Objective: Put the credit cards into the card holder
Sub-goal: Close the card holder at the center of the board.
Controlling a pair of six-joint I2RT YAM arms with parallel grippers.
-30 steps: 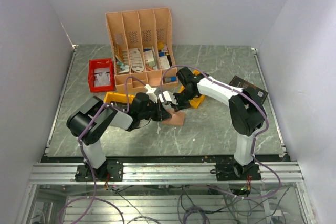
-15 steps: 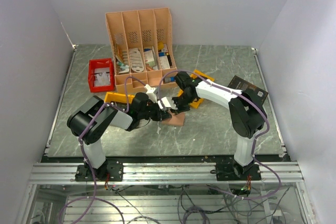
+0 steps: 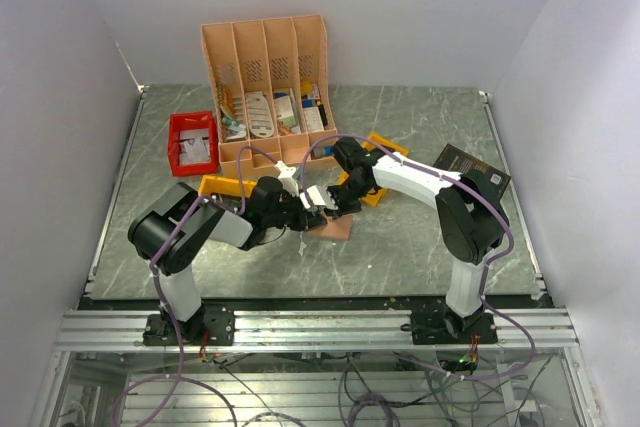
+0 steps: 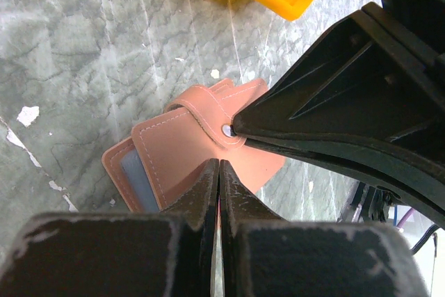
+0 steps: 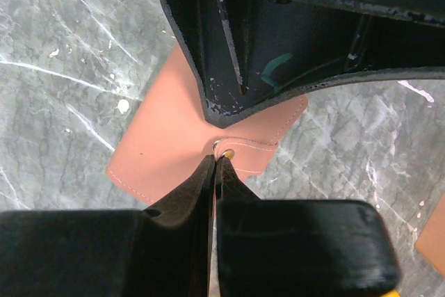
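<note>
Pale, smooth walls [image 3: 400, 7] close in the left, far and right sides; between them lies the tabletop [image 3: 400, 247], a flat grey-green slab of stone look veined with white, with a ribbed aluminium rail [image 3: 320, 329] along its near edge; at the far edge, left of the middle, stands the peach desk organiser [image 3: 262, 47], a tall matte box of four slots with perforated dividers and printed leaflets low inside; a black book [image 3: 468, 161] lies flat against the right edge; glossy yellow trays [image 3: 222, 185] sit just in front of the organiser, one toward the left and one toward the right; a small red bin [image 3: 192, 118] of hard plastic, holding pale flat pieces too small to name, sits beside the organiser toward the left edge; the card holder [image 4: 188, 151] lies near the middle of the tabletop, tan-brown and leather-like with pale stitching round its rounded corners, a strap [image 4: 208, 113] with a metal snap folded across it and a bluish clear pocket [image 4: 135, 175] showing at one end; the left gripper [image 4: 220, 165] has its matte, scuffed black fingers pressed flat together, tips over the holder's face; the right gripper [image 5: 215, 161] likewise shows no gap, its tips touching the strap at the snap; whether either pinches any leather cannot be told.
</note>
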